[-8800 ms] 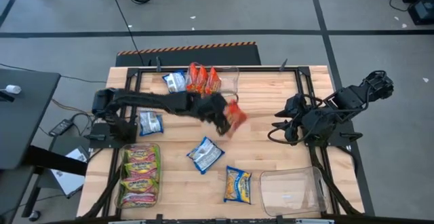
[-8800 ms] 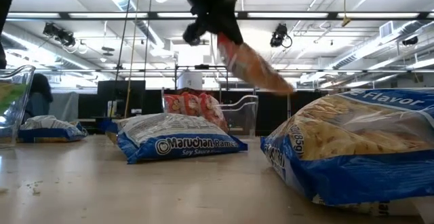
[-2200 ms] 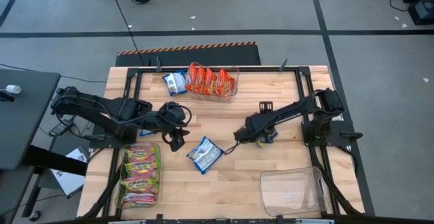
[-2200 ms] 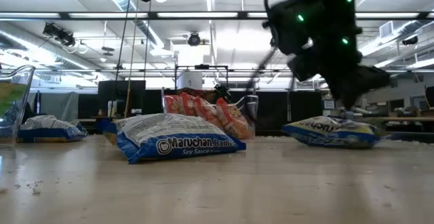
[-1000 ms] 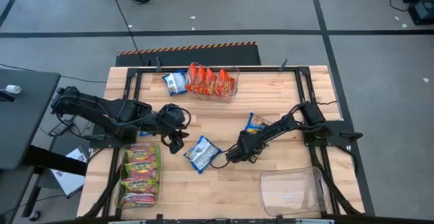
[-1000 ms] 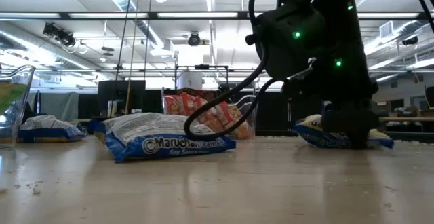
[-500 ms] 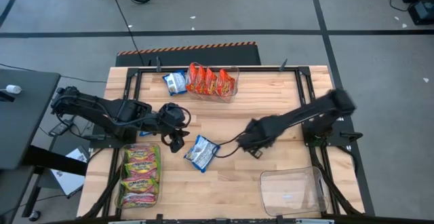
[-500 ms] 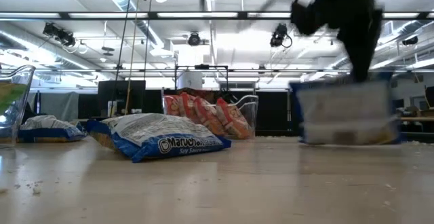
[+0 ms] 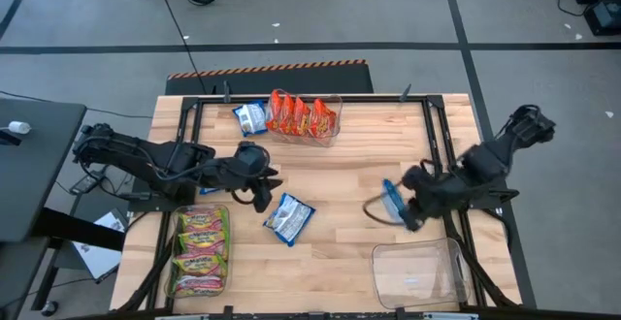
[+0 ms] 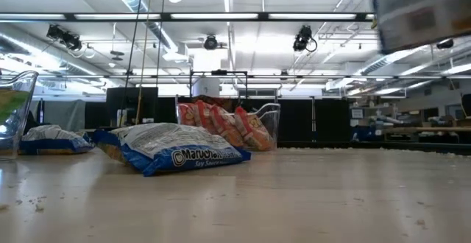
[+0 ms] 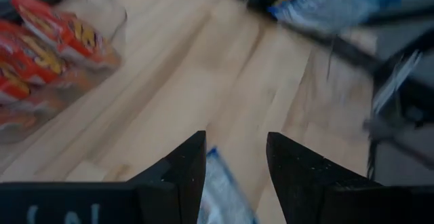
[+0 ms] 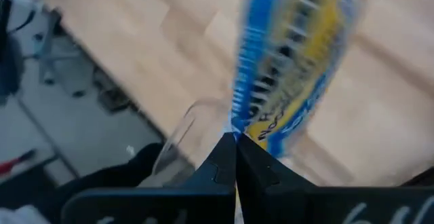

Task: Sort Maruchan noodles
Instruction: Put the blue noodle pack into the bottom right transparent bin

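My right gripper (image 9: 402, 205) is shut on a blue-white-yellow noodle packet (image 9: 390, 199), high above the table near its right side; the packet also shows in the low view (image 10: 419, 11) and the right wrist view (image 12: 298, 61). My left gripper (image 9: 262, 192) is open and hovers left of centre, high up, off the far-left side of another blue packet (image 9: 289, 216) that lies flat on the table (image 9: 340, 252); this packet shows between its fingers in the left wrist view (image 11: 220, 197). Red-orange packets (image 9: 304, 115) stand on edge in a clear bin at the far edge. My right gripper pinches one edge of the blue-white-yellow packet (image 12: 239, 130) between its two fingers. The packet reaches out past the fingertips, turned edge-up as seen from above. It is lifted clear of the table.
A clear bin (image 9: 419, 273) stands at the near right, just on the near side of my right gripper. A bin of green-pink-yellow packets (image 9: 201, 250) stands at the near left. One blue packet (image 9: 250, 116) lies beside the red bin and another (image 10: 51, 140) farther left.
My right gripper has taken the blue-white-yellow packet off the table, raised it high and carried it toward the table's right edge, close to the clear bin. The packet has gone from lying flat to being held clear in the air.
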Robot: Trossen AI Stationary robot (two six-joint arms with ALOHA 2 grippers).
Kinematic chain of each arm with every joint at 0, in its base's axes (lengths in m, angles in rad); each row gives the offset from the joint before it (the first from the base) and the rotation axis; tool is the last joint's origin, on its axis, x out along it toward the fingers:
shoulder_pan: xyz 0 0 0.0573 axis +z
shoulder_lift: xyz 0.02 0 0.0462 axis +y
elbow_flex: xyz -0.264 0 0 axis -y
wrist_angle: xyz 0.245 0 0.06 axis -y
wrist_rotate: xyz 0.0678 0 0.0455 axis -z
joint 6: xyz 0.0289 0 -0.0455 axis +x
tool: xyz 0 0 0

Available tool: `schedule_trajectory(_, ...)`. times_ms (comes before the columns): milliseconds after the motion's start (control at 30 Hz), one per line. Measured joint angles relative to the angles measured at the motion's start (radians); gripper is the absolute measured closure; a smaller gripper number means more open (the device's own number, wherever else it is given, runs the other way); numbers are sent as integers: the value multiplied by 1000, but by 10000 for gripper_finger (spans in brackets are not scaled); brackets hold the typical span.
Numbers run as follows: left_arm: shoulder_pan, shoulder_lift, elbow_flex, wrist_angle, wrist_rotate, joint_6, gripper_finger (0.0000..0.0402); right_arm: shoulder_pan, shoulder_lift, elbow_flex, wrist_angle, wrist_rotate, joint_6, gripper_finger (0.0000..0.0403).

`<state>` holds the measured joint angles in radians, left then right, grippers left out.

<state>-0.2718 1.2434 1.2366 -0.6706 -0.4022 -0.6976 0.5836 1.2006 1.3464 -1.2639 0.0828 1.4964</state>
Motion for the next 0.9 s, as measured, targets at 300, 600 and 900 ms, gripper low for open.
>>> schedule_trajectory(300,-10,6,0,227,-92,-77,241,293,93,0,110,50,178,401)
schedule_trajectory(600,-76,31,0,365,-91,-80,241,405,332,0,171,161,149,401)
schedule_trajectory(900,-115,46,1,328,-74,-130,241,388,523,0,366,180,-50,400)
